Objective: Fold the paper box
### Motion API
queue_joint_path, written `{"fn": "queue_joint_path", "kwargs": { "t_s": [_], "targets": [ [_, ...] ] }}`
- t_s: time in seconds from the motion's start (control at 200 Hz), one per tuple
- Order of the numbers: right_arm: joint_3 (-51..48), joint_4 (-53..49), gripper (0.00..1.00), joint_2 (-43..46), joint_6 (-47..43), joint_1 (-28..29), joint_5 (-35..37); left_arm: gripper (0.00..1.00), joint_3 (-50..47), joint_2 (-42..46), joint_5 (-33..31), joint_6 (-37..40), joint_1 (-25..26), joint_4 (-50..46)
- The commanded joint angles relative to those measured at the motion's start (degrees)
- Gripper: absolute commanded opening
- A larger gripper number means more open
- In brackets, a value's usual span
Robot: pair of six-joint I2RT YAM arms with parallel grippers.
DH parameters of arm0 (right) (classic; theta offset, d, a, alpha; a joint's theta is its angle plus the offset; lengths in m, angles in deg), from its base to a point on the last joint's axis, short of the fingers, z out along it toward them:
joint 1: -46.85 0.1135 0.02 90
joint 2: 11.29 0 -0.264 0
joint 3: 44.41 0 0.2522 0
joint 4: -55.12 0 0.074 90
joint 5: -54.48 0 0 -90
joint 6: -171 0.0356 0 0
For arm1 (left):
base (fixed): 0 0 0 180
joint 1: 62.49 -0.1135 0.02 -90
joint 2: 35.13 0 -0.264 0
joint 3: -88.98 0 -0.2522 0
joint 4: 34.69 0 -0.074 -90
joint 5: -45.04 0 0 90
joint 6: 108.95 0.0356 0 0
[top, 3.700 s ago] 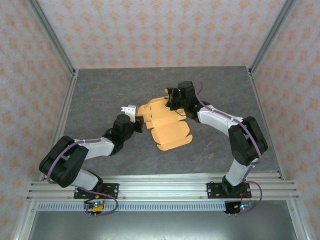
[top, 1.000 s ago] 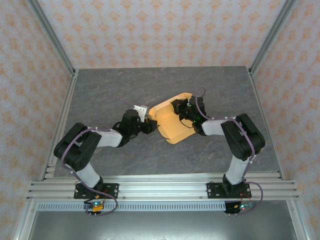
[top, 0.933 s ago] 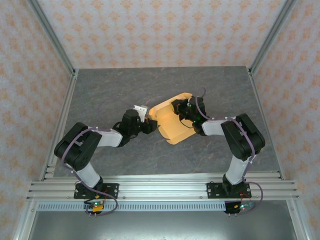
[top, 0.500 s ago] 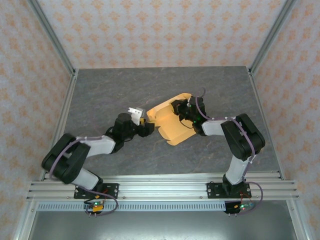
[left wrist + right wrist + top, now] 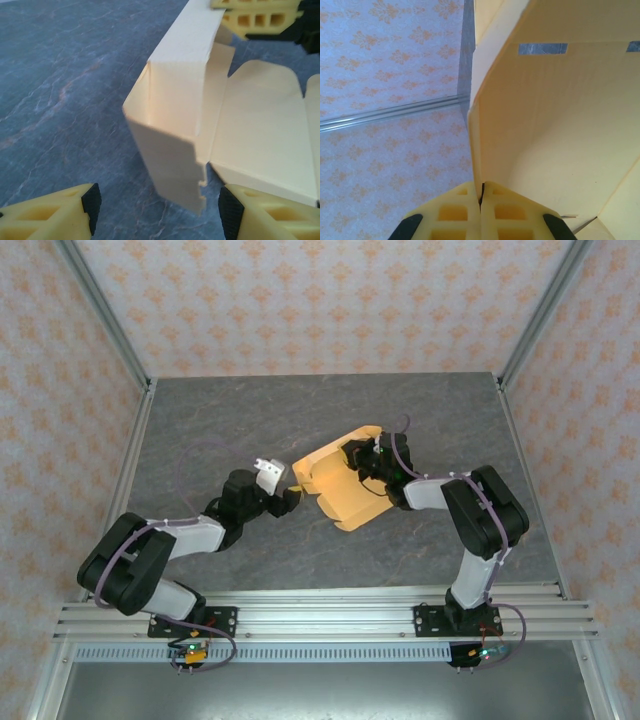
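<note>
Mid-fold, the paper box (image 5: 338,490) sits half-formed near the middle of the table (image 5: 200,420), one wall pinched flat in the right gripper (image 5: 481,199), while the left gripper (image 5: 159,207) hovers with jaws apart before the notched side wall, which probably needs pressing inward next

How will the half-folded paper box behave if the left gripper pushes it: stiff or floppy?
Probably floppy: the paper box is thin sheet, its panels standing along creases. Likely light, since the right gripper holds it by one pinched edge. A push from the left gripper would likely bend a flap rather than slide it.
</note>
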State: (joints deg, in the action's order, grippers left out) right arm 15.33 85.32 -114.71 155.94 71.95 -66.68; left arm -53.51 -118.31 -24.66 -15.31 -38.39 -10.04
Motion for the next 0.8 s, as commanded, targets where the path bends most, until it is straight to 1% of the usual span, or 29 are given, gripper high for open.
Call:
{"fn": "queue_joint_path", "kwargs": {
  "t_s": [0.0,0.09,0.19,0.32,0.43,0.625,0.701,0.796],
  "targets": [
    [1.3,-0.8,0.0,0.1,-0.5,-0.6,-1.7,0.67,-1.0,-0.4,0.5,3.8,-0.6,4.7],
    [1.5,-1.2,0.0,0.5,-0.7,-0.8,-2.5,0.67,-0.2,-0.5,3.4,5.0,-0.6,2.7],
    [1.1,-1.2,0.0,1.0,-1.1,-1.0,-3.7,0.67,-0.2,-1.0,4.4,4.4,-0.2,3.3],
    [0.7,-2.5,0.0,1.9,-2.8,-1.0,-5.3,0.66,2.5,-4.4,4.2,5.6,1.5,3.0],
    [-0.5,-1.1,0.0,2.2,-2.0,-1.0,-5.6,0.65,2.6,-5.7,3.8,5.1,1.7,5.8],
    [-1.8,-1.3,0.0,3.8,-2.3,-1.4,-6.8,0.63,3.8,-7.9,4.7,6.7,2.4,6.2],
    [-1.7,-1.3,0.0,4.2,-2.2,-1.8,-7.6,0.61,3.1,-8.4,7.1,8.4,3.1,8.5],
    [-1.8,-1.4,0.0,4.4,-2.4,-2.1,-8.5,0.61,2.8,-10.1,10.6,8.5,4.3,11.5]
  ]
}}
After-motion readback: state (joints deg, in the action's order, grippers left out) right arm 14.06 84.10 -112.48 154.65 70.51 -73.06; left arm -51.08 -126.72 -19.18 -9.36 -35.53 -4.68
